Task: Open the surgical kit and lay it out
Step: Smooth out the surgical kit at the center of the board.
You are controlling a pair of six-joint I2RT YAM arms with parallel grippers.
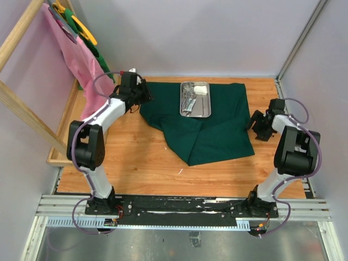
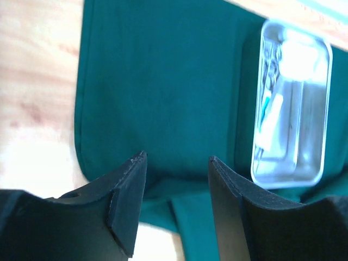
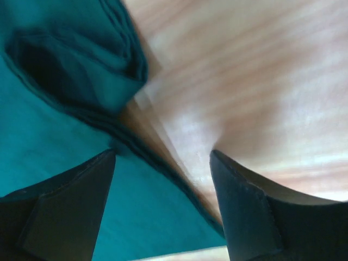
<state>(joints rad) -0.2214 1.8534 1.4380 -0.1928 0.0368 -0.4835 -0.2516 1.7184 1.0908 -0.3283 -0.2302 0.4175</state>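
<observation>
The dark green cloth wrap (image 1: 212, 122) lies spread open on the wooden table, with one flap pointing toward the near side. The shiny steel tray (image 1: 195, 99) sits on its far middle, holding thin steel instruments, a white gauze wad (image 1: 202, 89) and a small white packet (image 2: 270, 120). My left gripper (image 1: 145, 92) is open and empty over the cloth's left edge (image 2: 163, 98); the tray (image 2: 321, 125) shows to its right. My right gripper (image 1: 253, 122) is open and empty at the cloth's right edge (image 3: 70, 179), jaws straddling the hem.
Pink and green cloths (image 1: 81, 60) hang on a wooden rack (image 1: 22, 32) at the far left. Grey walls enclose the table on three sides. Bare wood (image 1: 136, 163) lies near the cloth.
</observation>
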